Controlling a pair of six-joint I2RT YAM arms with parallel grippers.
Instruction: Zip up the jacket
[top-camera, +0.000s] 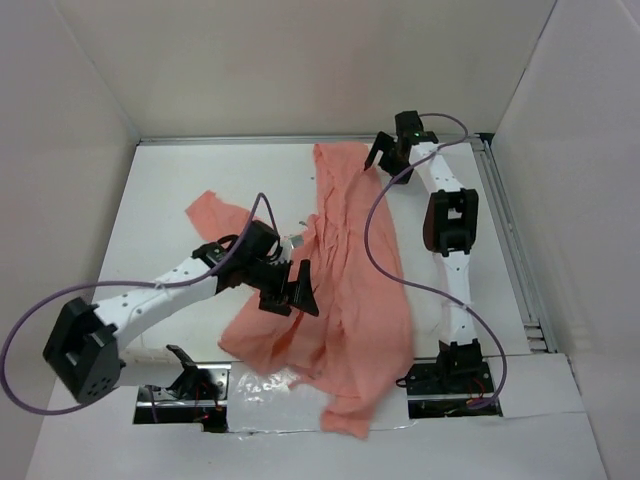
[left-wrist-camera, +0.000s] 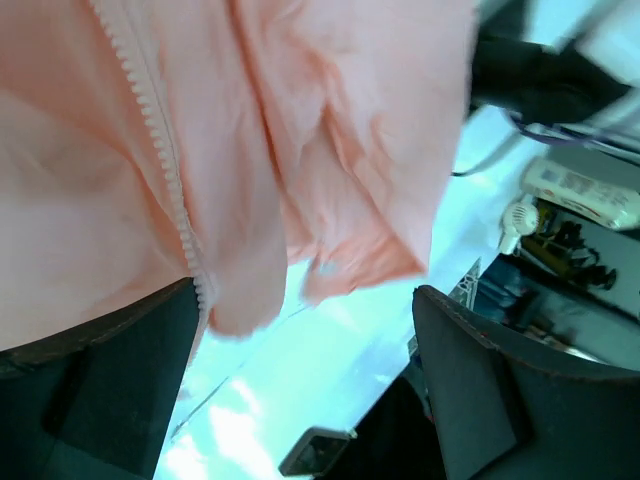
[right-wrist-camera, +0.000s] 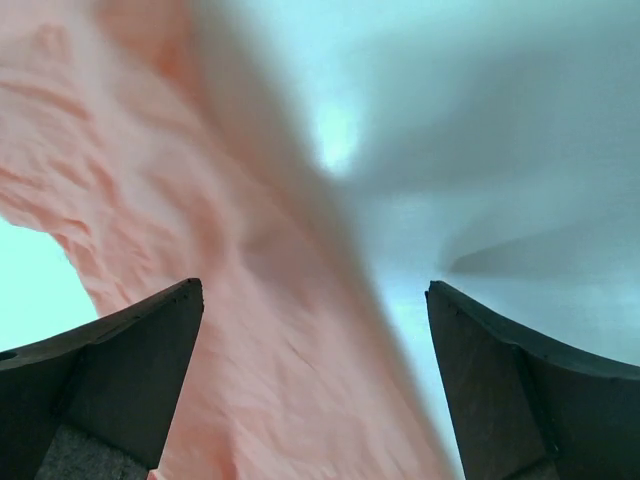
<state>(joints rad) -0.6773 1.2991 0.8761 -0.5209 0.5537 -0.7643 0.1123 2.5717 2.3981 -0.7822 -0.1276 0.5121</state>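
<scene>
The salmon-pink jacket (top-camera: 355, 290) lies crumpled in a long strip from the back of the table to its front edge, one sleeve spread out to the left. My left gripper (top-camera: 297, 288) hovers open at the jacket's left side. In the left wrist view a white zipper row (left-wrist-camera: 160, 150) runs down the jacket (left-wrist-camera: 330, 130) to the left finger (left-wrist-camera: 100, 380), and the jacket's fabric shows inside the open left gripper (left-wrist-camera: 305, 370), with bare table below it. My right gripper (top-camera: 383, 160) stands open at the jacket's far end; its wrist view shows the jacket (right-wrist-camera: 230, 300) beneath the open right gripper (right-wrist-camera: 315, 380).
White walls enclose the table (top-camera: 180, 180) on three sides. A metal rail (top-camera: 515, 250) runs along the right edge. Purple cables (top-camera: 375, 230) loop off both arms. The arm bases (top-camera: 450, 375) sit at the near edge, with the jacket's hem draped between them.
</scene>
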